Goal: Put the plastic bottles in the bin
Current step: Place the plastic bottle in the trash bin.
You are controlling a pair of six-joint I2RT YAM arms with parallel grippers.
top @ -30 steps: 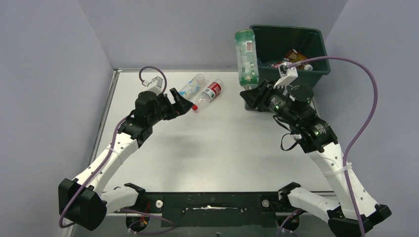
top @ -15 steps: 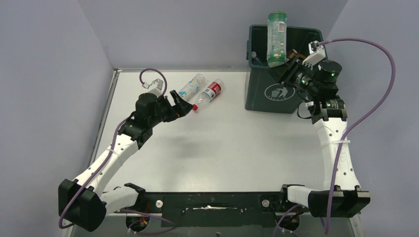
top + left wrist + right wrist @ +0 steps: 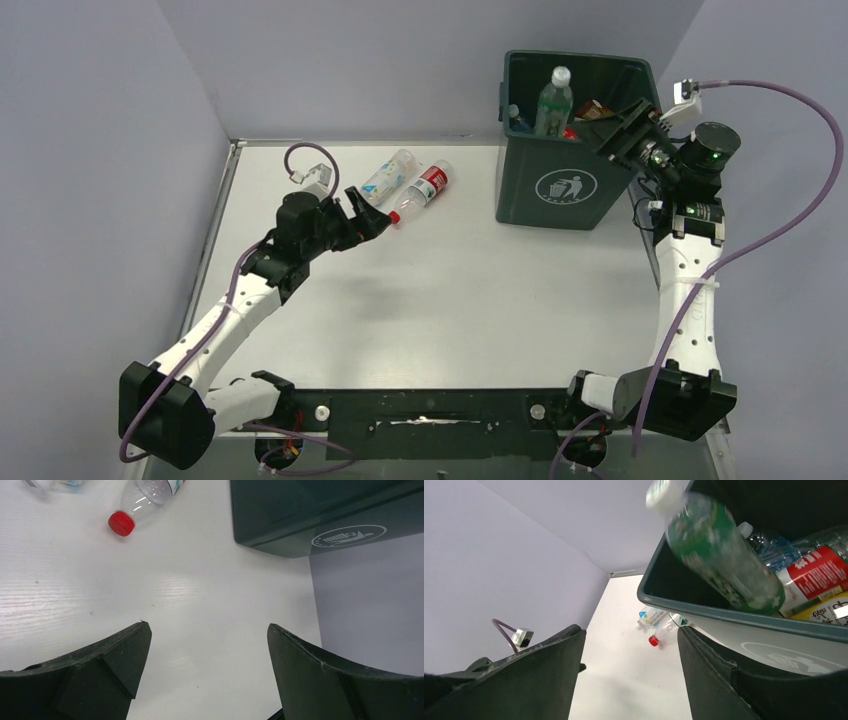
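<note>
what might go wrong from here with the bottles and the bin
1. The green bottle leans in the bin on top of other bottles, its cap above the rim; it may tip out instead of settling.
2. The right gripper, open, hangs close to the bin's rim; pulling back could bump the bin.
3. The red-capped bottle and the blue-labelled bottle lie side by side near the open left gripper; grabbing one may roll the other away.

The green bottle [image 3: 719, 555] over the bin [image 3: 704, 607] looks blurry. Inside the bin, other bottles [image 3: 816, 575] are mostly hidden by its wall.
</note>
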